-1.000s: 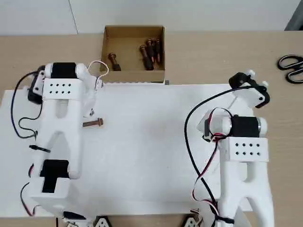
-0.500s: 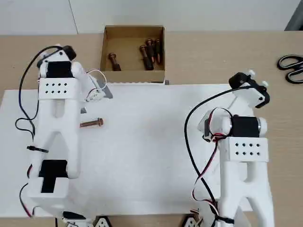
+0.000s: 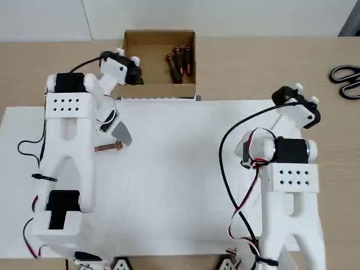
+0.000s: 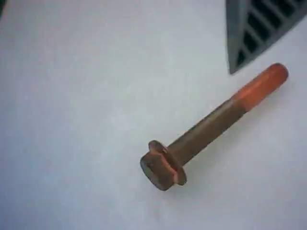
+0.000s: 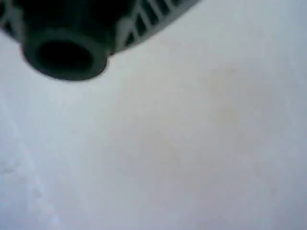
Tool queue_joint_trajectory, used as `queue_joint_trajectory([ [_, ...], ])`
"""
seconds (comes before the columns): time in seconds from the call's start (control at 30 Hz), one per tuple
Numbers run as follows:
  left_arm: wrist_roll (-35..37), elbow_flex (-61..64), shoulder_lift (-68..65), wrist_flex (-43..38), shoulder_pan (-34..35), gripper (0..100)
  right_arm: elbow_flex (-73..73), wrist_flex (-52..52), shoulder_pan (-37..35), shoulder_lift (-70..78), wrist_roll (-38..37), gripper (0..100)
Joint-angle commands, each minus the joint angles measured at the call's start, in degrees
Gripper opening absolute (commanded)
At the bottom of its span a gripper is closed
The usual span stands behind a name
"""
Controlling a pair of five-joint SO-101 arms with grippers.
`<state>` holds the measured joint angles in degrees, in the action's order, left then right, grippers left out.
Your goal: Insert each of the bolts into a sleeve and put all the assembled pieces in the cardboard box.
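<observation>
A brown metal bolt (image 3: 108,147) lies flat on a white sheet (image 3: 180,169) near the counter's (image 3: 253,62) left edge. Its long axis runs roughly parallel to the far edge, with the flanged head toward the counter's middle and the shank toward the left edge. Close up, the shank is smooth and dull and the tip is orange.

The left hand (image 3: 115,131) hangs just beside the bolt on its far side. The jaws look apart, and one grey ribbed finger (image 4: 254,33) is near the bolt's tip. This arm is much the nearer and would likely come straight down across the shank.

The right hand (image 3: 295,107) sits well apart, toward the right edge; whether it is apart or together cannot be told.

An open cardboard box (image 3: 169,90) at the far edge holds assembled pieces (image 3: 179,61).
</observation>
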<state>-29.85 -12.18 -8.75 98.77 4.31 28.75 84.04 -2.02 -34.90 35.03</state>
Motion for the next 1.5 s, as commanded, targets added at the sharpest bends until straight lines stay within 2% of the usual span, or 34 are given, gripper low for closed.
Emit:
queue_joint_trajectory([
  [0.0, -4.7, -2.0, 2.4, 1.5, 0.4, 31, -0.2, 1.0, 0.4, -1.3, -0.7, 0.2],
  [0.23, -20.0, -1.0, 2.3, 0.9, 1.8, 31, -0.2, 2.7, 0.6, -1.4, -0.7, 0.2],
  [0.37, -28.2, 4.0, -0.1, -5.4, 1.8, 30, -0.2, 2.5, 0.4, -1.3, -0.5, 0.2],
  [0.63, -30.8, 5.1, -5.9, -15.9, 3.3, 30, -0.2, 2.5, 0.4, -1.3, -0.6, 0.2],
  [0.97, -36.4, 5.1, -11.0, -16.5, 3.3, 30, -0.2, 2.6, 0.4, -1.3, -0.6, 0.2],
  [1.23, -36.7, 5.1, -14.7, -20.7, 4.5, 30, -0.2, 2.6, 0.3, -1.3, -0.6, 0.2],
  [1.47, -36.7, 5.1, -19.7, -21.6, 3.3, 17, -0.2, 2.5, 0.3, -1.3, -0.6, 0.2],
])
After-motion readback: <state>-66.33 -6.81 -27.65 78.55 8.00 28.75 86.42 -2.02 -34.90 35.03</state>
